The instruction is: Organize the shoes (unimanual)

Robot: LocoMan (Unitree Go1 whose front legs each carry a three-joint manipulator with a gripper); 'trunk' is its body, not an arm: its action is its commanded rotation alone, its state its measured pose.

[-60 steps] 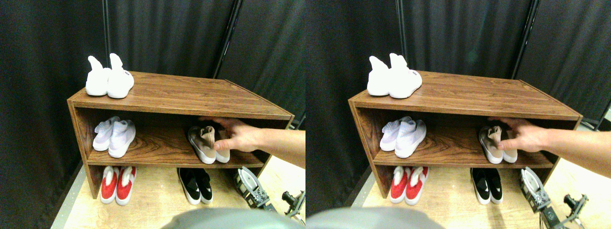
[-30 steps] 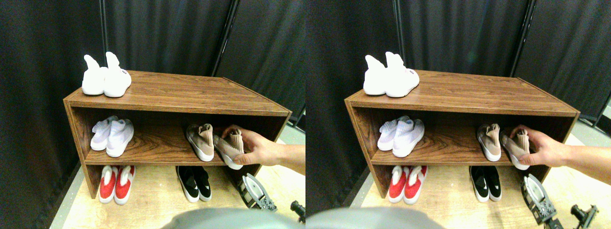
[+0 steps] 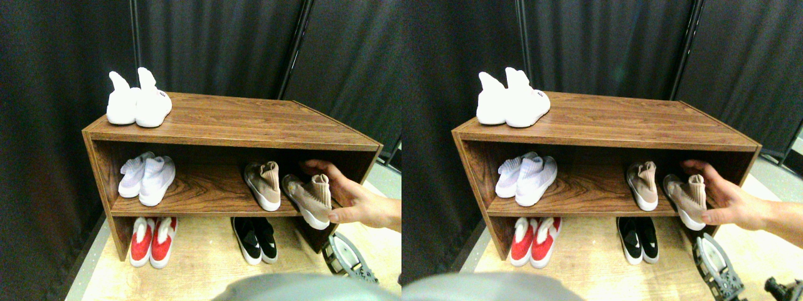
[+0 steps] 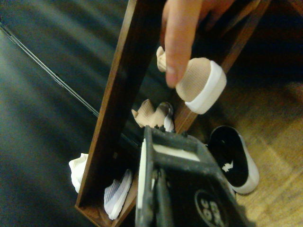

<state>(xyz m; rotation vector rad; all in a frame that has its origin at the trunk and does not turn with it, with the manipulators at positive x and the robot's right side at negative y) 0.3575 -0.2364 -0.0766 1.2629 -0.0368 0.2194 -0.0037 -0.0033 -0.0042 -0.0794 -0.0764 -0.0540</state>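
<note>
Beige-tan shoe (image 3: 308,199) overhangs the middle shelf (image 3: 201,199), a person's hand (image 3: 357,202) on it; gripper (image 3: 349,258) state unclear

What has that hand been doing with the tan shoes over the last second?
A person's hand pulled one tan shoe away from its partner toward the shelf's right front edge, toe now overhanging. The other pairs stayed put; the robot's gripper waits below.

1. Shelf unit (image 3: 251,125): dark brown wood grain.
2. Beige-tan shoes (image 3: 263,184), white soles.
3. Black shoes (image 3: 256,238), white soles, nearest the gripper (image 3: 348,258).
4. Red-and-white pair (image 3: 150,241).
5. Backdrop curtain (image 3: 219,44): black.
</note>
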